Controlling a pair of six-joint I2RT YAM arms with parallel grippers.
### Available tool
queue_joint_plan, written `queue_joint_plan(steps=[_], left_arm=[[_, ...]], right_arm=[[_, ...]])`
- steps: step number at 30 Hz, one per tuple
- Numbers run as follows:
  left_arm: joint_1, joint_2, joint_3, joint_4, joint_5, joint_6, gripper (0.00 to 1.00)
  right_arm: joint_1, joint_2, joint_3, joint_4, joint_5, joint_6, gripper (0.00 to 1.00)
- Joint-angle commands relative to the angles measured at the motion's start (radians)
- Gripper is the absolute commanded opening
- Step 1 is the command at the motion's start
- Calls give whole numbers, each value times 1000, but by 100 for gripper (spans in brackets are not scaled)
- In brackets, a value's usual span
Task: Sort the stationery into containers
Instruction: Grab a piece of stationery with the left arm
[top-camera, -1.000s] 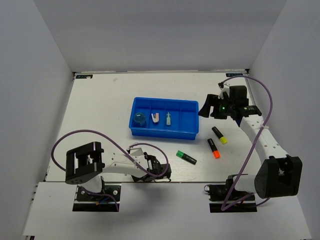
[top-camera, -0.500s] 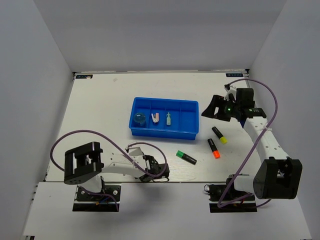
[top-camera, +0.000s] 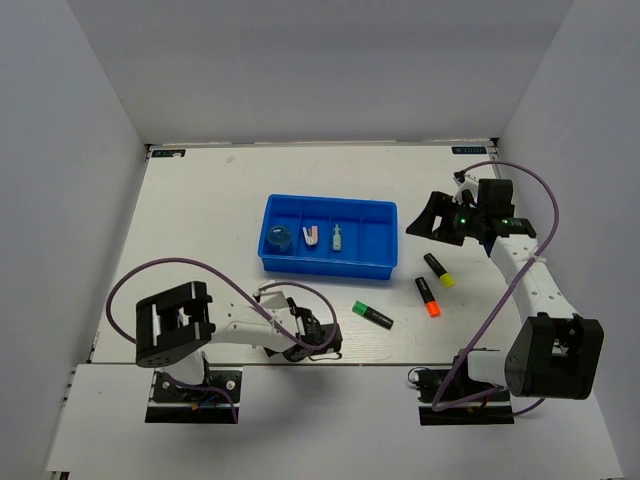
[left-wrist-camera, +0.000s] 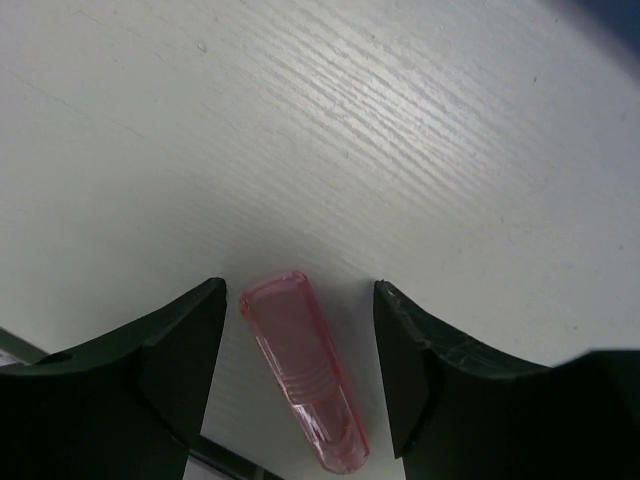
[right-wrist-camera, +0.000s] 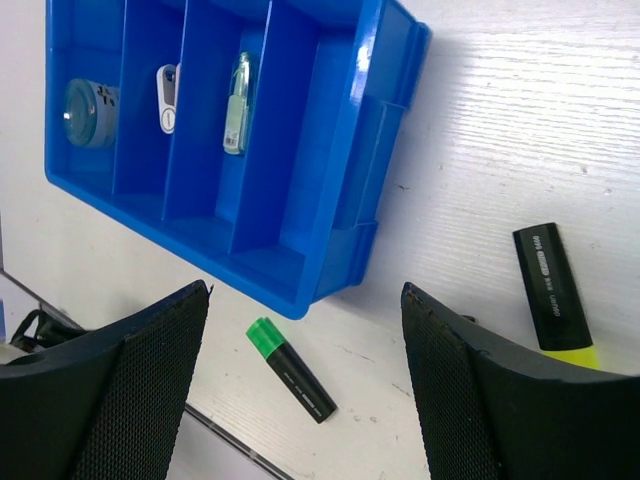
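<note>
Pink capsule piece (left-wrist-camera: 303, 372) lies on the white tabletop (left-wrist-camera: 400, 120), lower centre of the left wrist view, between the left tool's (left-wrist-camera: 300, 300) parted jaws. Right tool (right-wrist-camera: 305, 290), jaws also wide apart, hangs beside the blue tray's (right-wrist-camera: 352, 140) right end. In the overhead view, three highlighters (top-camera: 428, 297) lie lower right of the tray.

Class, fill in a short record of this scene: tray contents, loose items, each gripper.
Tray: blue tray, four compartments; from left: round blue item, white piece, pale piece, empty
Loose on table: green highlighter, orange highlighter, yellow highlighter, pink capsule piece
Left gripper: open, straddling the pink capsule piece, not touching
Right gripper: open, empty, right of the tray
</note>
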Motion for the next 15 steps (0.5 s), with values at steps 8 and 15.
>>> queue_joint_plan(steps=[8,15], left_arm=[[-60,100,8,155,191,-597,62],[-40,88,-68,211,216,-614,47]], right_arm=[[-58,-36,-2,11,-46,7,80],[-83,-31,-3,11,-66,10,80]])
